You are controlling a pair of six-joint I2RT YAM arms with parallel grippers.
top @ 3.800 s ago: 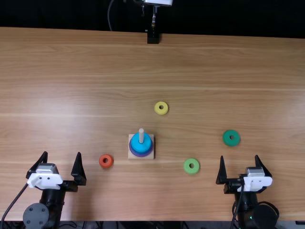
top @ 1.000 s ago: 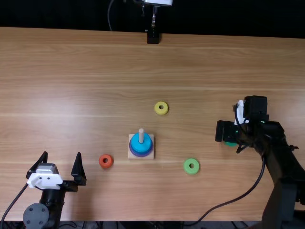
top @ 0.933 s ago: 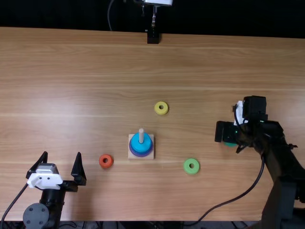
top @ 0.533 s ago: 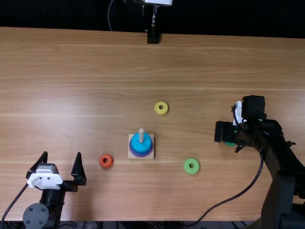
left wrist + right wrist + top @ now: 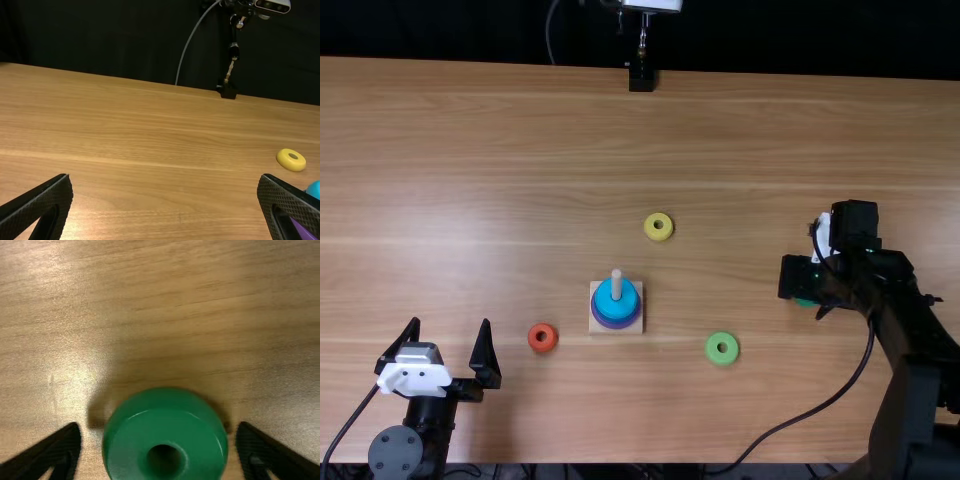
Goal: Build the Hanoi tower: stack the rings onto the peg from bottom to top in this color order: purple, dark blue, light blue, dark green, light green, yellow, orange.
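Standing on its square wooden base (image 5: 595, 329), the peg (image 5: 616, 284) carries a light blue ring (image 5: 604, 298) for you, with a purple ring (image 5: 616, 323) below; you cannot tell what lies between them. From that base in the top view, your yellow ring (image 5: 650, 228) lies near one o'clock, the light green ring (image 5: 722, 359) near four and the orange ring (image 5: 543, 348) near eight, all on the table (image 5: 500, 150). At three o'clock, well apart from the peg, your right gripper (image 5: 798, 278) is over the dark green ring (image 5: 165, 432), fingers spread to either side, with gaps showing. Toward nine o'clock, your left gripper (image 5: 451, 323) has its fingers wide apart and nothing between them.
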